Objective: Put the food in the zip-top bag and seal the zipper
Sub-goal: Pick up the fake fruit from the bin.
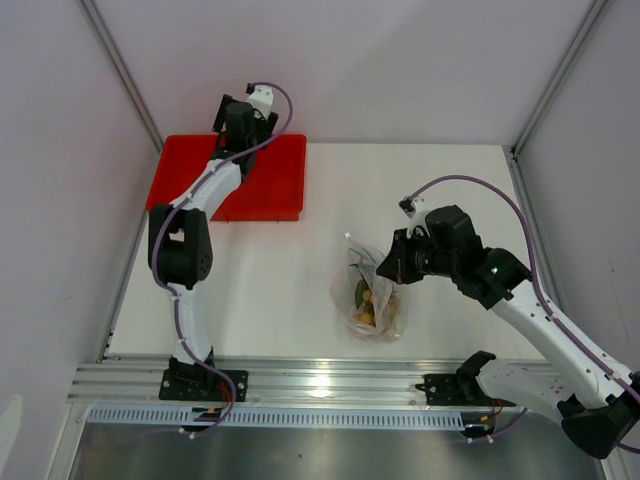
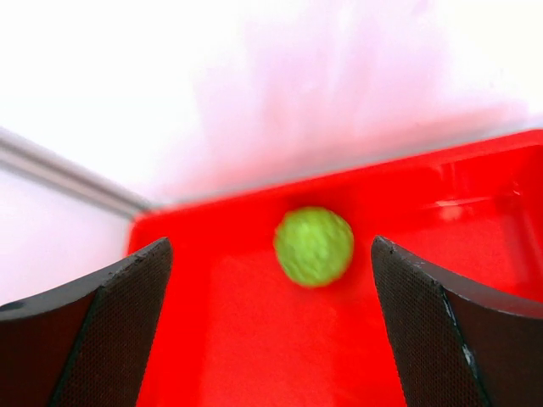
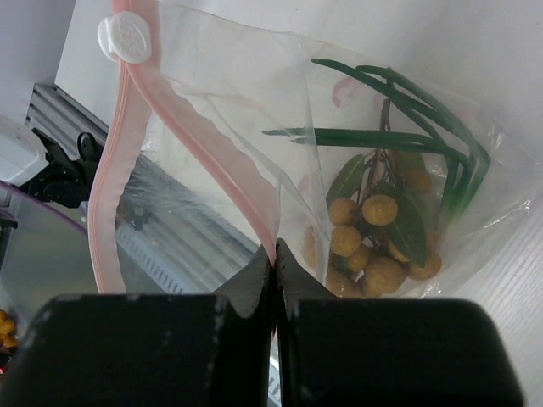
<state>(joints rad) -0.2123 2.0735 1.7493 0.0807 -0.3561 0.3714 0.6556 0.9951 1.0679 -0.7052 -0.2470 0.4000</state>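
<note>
The clear zip-top bag [image 1: 368, 295] is held up by my right gripper and holds the tan-brown fruit bunch [image 3: 373, 242] and the long green leaves [image 3: 407, 119]. My right gripper [image 3: 274, 254] is shut on the bag's pinkish zipper [image 3: 204, 140] at the mouth edge, which stands open; a white slider [image 3: 125, 38] sits at the strip's end. In the top view the right gripper [image 1: 392, 262] is at the bag's upper right. The lime-green fruit [image 2: 313, 246] lies in the red tray [image 2: 254, 339]. My left gripper [image 2: 271, 331] is open above the tray, the fruit just beyond its fingertips.
The red tray [image 1: 275, 180] sits at the table's back left, against the wall corner. An aluminium rail [image 1: 320, 385] runs along the near edge, where both arm bases are bolted. Walls and frame posts close in the table on both sides.
</note>
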